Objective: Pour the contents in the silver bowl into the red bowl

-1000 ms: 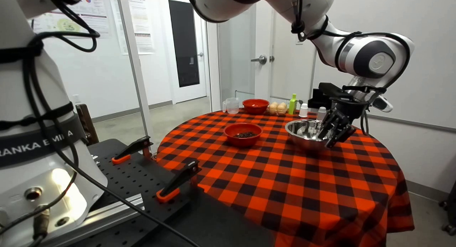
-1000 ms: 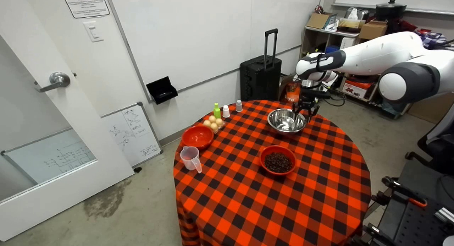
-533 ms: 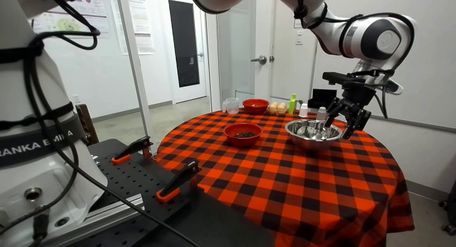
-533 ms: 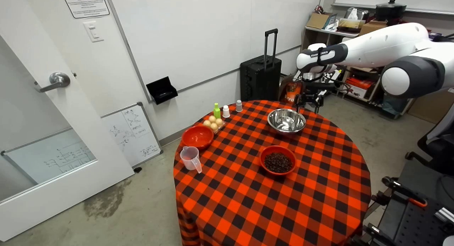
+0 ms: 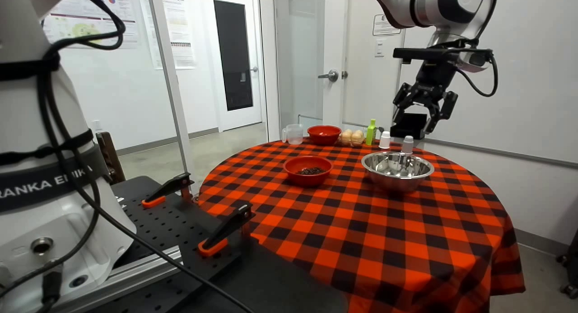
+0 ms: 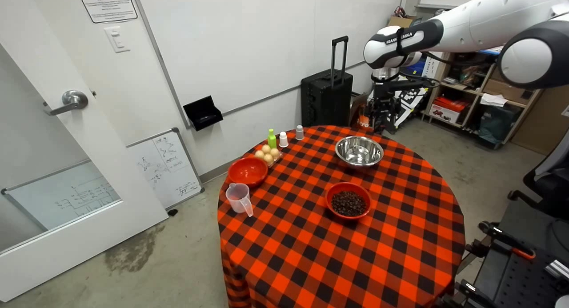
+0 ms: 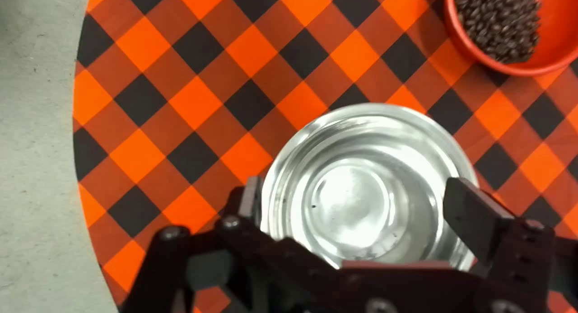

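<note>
The silver bowl (image 5: 397, 181) stands upright on the checked table in both exterior views (image 6: 359, 152). In the wrist view, the silver bowl (image 7: 372, 109) holds only a few dark specks. A red bowl (image 5: 308, 180) nearer the robot's base holds dark bean-like pieces (image 6: 349, 204); these pieces (image 7: 496, 24) also show in the wrist view. A second red bowl (image 6: 247, 172) at the table's edge looks empty. My gripper (image 5: 413, 123) is open and empty, well above the silver bowl and apart from it. In the wrist view its fingers (image 7: 474, 218) frame the bowl from above.
A clear measuring cup (image 6: 238, 198), eggs in a pack (image 6: 267, 154), a green bottle (image 6: 271, 139), a white bottle (image 6: 283, 140) and a grey-capped bottle (image 6: 299, 133) line the table's edge. A whiteboard wall (image 5: 496, 100) and a black suitcase (image 6: 326, 99) stand beyond the table.
My gripper has risen from the silver bowl's rim to well above the bowl and now points more downward. The silver bowl and the red bowls have not moved.
</note>
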{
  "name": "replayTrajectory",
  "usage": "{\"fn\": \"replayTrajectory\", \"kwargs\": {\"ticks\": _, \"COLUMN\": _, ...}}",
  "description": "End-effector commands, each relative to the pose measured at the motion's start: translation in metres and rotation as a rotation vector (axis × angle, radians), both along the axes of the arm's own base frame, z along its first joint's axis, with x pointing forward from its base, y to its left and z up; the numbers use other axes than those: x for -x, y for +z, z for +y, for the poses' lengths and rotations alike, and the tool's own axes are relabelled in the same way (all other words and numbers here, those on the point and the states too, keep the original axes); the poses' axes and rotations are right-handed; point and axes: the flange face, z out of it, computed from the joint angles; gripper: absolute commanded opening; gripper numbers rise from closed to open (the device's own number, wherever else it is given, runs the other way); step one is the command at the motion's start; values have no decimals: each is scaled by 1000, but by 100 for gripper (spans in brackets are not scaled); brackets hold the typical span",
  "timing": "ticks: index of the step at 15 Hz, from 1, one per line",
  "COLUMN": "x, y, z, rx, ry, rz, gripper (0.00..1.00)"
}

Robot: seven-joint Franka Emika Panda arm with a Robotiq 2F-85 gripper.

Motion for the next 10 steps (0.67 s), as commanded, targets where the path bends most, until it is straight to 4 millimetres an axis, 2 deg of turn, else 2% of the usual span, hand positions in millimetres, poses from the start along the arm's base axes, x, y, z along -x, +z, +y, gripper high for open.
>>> {"fn": "replayTrajectory", "kwargs": {"ticks": 1, "x": 23, "y": 39, "z": 43, "rx": -66, "ry": 130, "rz": 0, "gripper": 100}}
{"fn": "replayTrajectory", "kwargs": {"ticks": 5, "x": 49, "y": 74, "z": 75, "rx": -74, "ry": 199, "rz": 4, "gripper": 100}}
{"fn": "replayTrajectory", "kwargs": {"ticks": 10, "x": 84, "y": 107, "z": 114, "rx": -25, "ry": 256, "rz": -25, "gripper": 100}}
